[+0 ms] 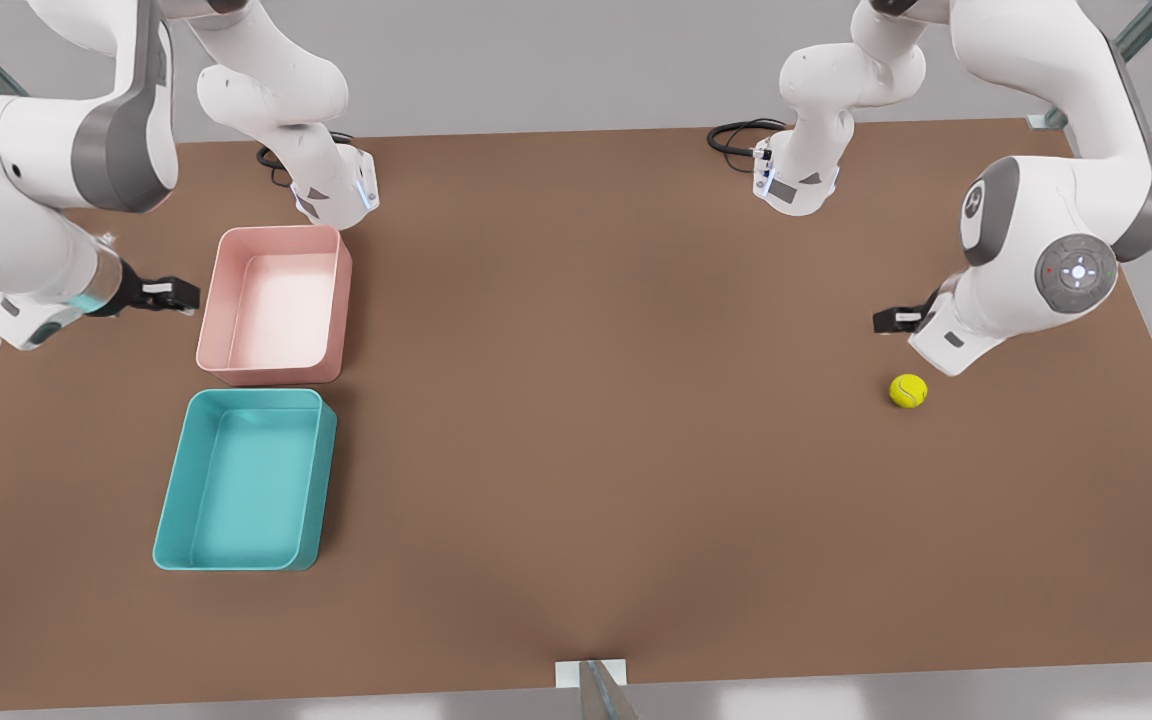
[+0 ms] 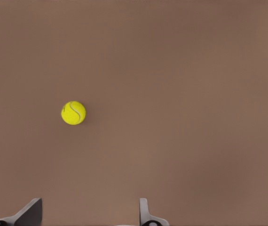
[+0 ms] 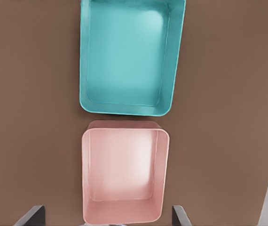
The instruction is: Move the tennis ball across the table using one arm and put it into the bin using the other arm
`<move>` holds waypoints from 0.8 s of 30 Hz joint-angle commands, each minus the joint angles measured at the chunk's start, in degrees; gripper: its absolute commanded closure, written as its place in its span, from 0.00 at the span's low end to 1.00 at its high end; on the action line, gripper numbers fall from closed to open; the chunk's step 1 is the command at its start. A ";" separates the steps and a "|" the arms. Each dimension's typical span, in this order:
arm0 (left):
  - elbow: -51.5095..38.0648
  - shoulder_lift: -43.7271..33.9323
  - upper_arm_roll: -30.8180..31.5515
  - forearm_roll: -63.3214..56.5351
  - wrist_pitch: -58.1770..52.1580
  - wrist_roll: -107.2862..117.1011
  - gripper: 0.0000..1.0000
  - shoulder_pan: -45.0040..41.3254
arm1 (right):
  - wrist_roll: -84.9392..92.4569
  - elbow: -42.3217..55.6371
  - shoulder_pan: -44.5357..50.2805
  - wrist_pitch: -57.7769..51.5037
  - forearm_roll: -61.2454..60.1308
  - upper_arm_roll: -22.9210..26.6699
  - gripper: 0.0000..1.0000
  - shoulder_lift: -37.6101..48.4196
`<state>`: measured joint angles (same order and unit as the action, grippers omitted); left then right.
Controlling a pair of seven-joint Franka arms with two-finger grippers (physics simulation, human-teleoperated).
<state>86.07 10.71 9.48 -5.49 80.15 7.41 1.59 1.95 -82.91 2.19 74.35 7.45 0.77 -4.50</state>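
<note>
While the ball (image 1: 908, 390) lies on the bare brown table (image 1: 596, 400) toward the front view's right, the left gripper (image 1: 898, 320) hangs just above and beside it, not touching it, its dark fingers pointing toward the table's middle. From the left wrist view the ball (image 2: 73, 113) sits alone on the tabletop, its curved seam showing, well clear of the two fingertips (image 2: 29, 213), which stand wide apart with nothing between them. On the front view's left the right gripper (image 1: 168, 294) hovers beside the outer wall of the pink tray (image 1: 276, 305), near but apart from it. The right wrist view looks straight down over both trays, and its fingertips (image 3: 30, 215) are spread wide, one on each side of the pink tray (image 3: 124, 176) as seen from above, gripping nothing. The teal bin (image 1: 246, 480) lies flat on the table just beside the pink tray, on the side nearer the front camera, their short ends close together with a narrow strip of table between them. In the right wrist view the bin (image 3: 130, 56) is likewise unoccupied, as is the pink tray. Bin and ball are well apart, at opposite sides of the table. Both arm bases stand at the far edge.
</note>
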 commanded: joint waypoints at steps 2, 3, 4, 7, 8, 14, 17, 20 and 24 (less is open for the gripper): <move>0.24 0.19 0.01 0.92 6.16 1.29 0.00 0.08 | 1.57 0.11 0.01 6.78 0.37 0.02 0.00 -0.50; 0.50 0.19 -0.08 1.79 6.33 1.46 0.00 0.08 | 1.48 0.11 0.01 6.34 -0.07 0.02 0.00 -1.30; 1.99 0.37 -0.34 1.97 9.22 0.06 0.00 0.16 | 1.31 -0.15 0.19 6.34 -0.16 0.02 0.00 -1.21; 12.98 0.46 -10.18 1.71 24.42 -39.65 0.78 0.51 | 1.22 -0.24 1.24 7.22 -0.24 -0.07 0.00 -1.47; 15.18 1.07 -10.62 1.45 29.44 -46.51 0.79 1.39 | 1.22 -0.68 1.33 7.83 -0.95 -0.07 0.00 -1.47; 21.86 3.88 -15.02 1.44 37.88 -109.26 0.79 4.73 | 2.27 2.31 0.54 8.27 -6.48 3.18 0.00 -6.22; 24.93 8.37 -15.02 0.30 44.64 -130.80 0.79 8.78 | 2.36 2.31 0.45 9.33 -6.57 3.54 0.00 -6.13; 28.54 8.37 -15.02 0.30 47.02 -143.82 0.79 9.57 | 2.01 2.22 0.54 9.59 -6.48 3.54 0.00 -6.22; 34.42 8.63 -15.02 -4.70 55.61 -143.47 0.79 10.27 | 1.75 2.13 0.54 9.59 -6.57 3.45 0.00 -6.31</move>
<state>119.45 19.27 -5.53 -7.37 125.98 -70.17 11.83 3.26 -80.79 2.74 83.41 1.06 4.23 -10.89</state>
